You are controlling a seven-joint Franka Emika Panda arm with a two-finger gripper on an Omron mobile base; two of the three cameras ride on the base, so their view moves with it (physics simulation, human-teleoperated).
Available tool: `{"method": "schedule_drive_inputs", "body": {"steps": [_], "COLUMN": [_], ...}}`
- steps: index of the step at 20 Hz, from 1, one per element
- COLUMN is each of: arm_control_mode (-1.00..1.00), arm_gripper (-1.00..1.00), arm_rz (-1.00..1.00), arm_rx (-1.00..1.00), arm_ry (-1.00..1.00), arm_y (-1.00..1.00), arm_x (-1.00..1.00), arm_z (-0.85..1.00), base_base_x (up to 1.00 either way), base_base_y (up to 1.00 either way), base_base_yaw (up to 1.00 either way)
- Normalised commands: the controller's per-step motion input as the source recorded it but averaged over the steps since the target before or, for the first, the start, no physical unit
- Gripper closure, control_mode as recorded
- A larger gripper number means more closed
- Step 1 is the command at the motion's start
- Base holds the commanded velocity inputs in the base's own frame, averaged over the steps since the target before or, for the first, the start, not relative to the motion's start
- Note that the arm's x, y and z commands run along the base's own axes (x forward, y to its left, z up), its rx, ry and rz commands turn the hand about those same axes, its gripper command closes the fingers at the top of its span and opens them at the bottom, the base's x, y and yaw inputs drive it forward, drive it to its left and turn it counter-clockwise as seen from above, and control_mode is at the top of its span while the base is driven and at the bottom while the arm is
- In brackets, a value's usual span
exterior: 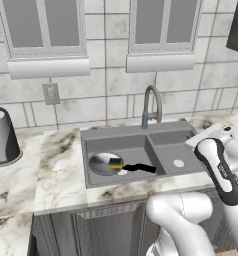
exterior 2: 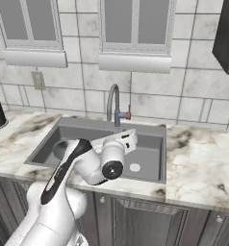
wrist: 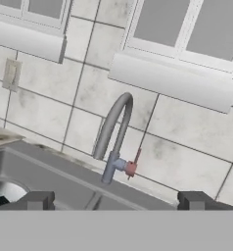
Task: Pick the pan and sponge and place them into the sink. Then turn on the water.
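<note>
1. Hand view: two dark fingertips (wrist: pixel 37 200) stand far apart at the bottom edge. The pincer (wrist: pixel 116 201) is spread wide with nothing between the tips.
2. The pincer looks across the sink's back rim at one arched grey faucet (wrist: pixel 112 135), which carries one small red lever on its right side. No stream shows at the spout.
3. Arm pose: in the left base view the white arm (exterior: pixel 218 170) rises from the lower right, with the forearm raised over the right basin. In the right base view the wrist and hand (exterior 2: pixel 117 144) hang above the sink's middle, and the fingers themselves are hard to make out there.
4. Count: one sink (exterior: pixel 136 131) with two basins, and one pale drain visible in the right basin.
5. One pan (exterior: pixel 105 164) lies in the left basin, black handle pointing right toward the divider.
6. One sponge (exterior: pixel 115 162) rests on the pan's right edge, green layer up.
7. Surroundings: marbled table (exterior: pixel 56 165), two windows on the tiled wall, one wall outlet (exterior: pixel 51 93), and one paper towel roll on a dark holder at far left, cut off by the frame.
8. Hidden: in the right base view the arm covers most of the left basin. In the hand view only a sliver of the pan shows at lower left.
</note>
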Motion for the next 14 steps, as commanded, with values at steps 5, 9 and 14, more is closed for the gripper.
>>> {"method": "schedule_drive_inputs", "body": {"steps": [5, 9, 14], "arm_control_mode": [-1.00, -1.00, -1.00], "arm_gripper": [-1.00, -1.00, -1.00], "arm_rz": [0.18, 0.23, 0.20], "arm_rx": [0.06, 0.07, 0.07], "arm_ry": [0.00, 0.00, 0.00], "arm_y": [-0.48, -0.43, -0.28], "arm_x": [0.48, 0.47, 0.50], "arm_z": [0.00, 0.00, 0.00], "base_base_x": [0.00, 0.00, 0.00], "base_base_y": [0.00, 0.00, 0.00], "base_base_yaw": [0.00, 0.00, 0.00]}}
